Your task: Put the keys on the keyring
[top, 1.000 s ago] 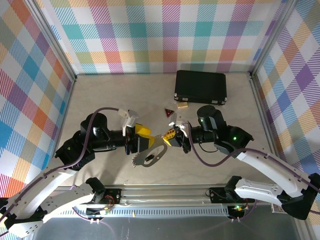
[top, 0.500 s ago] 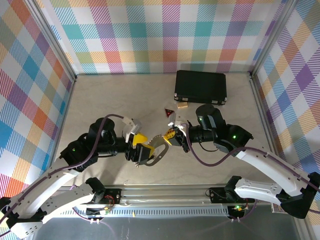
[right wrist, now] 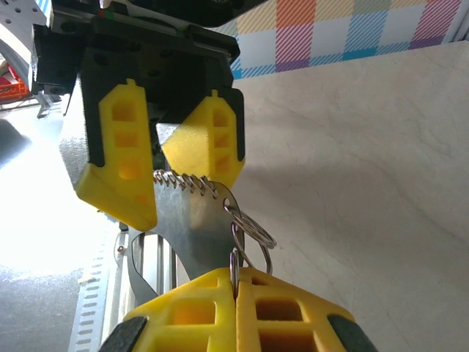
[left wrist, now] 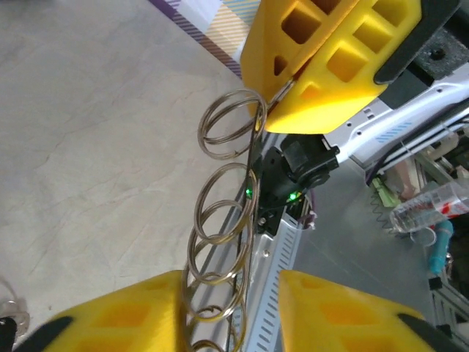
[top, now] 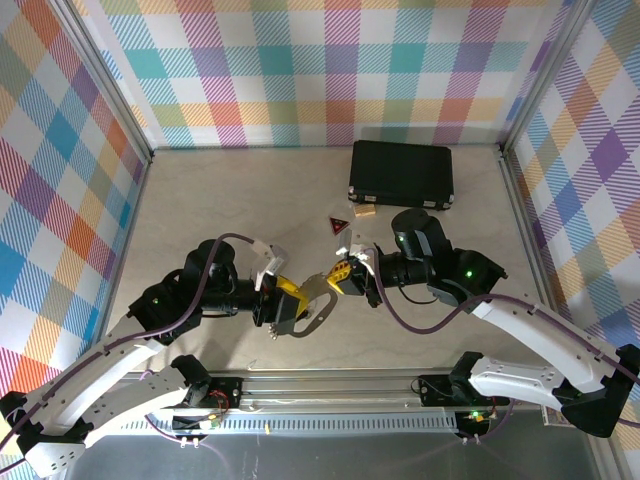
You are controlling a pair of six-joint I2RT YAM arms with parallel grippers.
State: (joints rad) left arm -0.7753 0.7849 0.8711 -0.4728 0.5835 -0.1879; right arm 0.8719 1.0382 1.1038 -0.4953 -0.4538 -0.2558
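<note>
The keyring [top: 314, 303], a silver oblong loop with a row of small split rings, hangs between my two grippers above the table. My right gripper [top: 338, 277] is shut on one small ring at the flat plate's [right wrist: 192, 224] corner, its yellow fingers [right wrist: 286, 315] pressed together. My left gripper [top: 288, 306] faces it from the other end, jaws apart. The ring row [left wrist: 223, 241] runs between its fingers, lying against one finger [left wrist: 117, 319]. In the right wrist view the left fingers [right wrist: 121, 158] straddle the plate's ringed edge. I cannot make out the keys.
A large black case [top: 401, 174] lies at the back right. In front of it are a small tan block [top: 363, 211] and a red-and-black triangular tag [top: 338, 224]. The aluminium rail [top: 330, 385] runs along the near edge below the grippers.
My left arm has swung lower and nearer, its gripper now at the keyring's near end with the jaws narrower than half a second ago. The right gripper has held still, shut on the ring.
</note>
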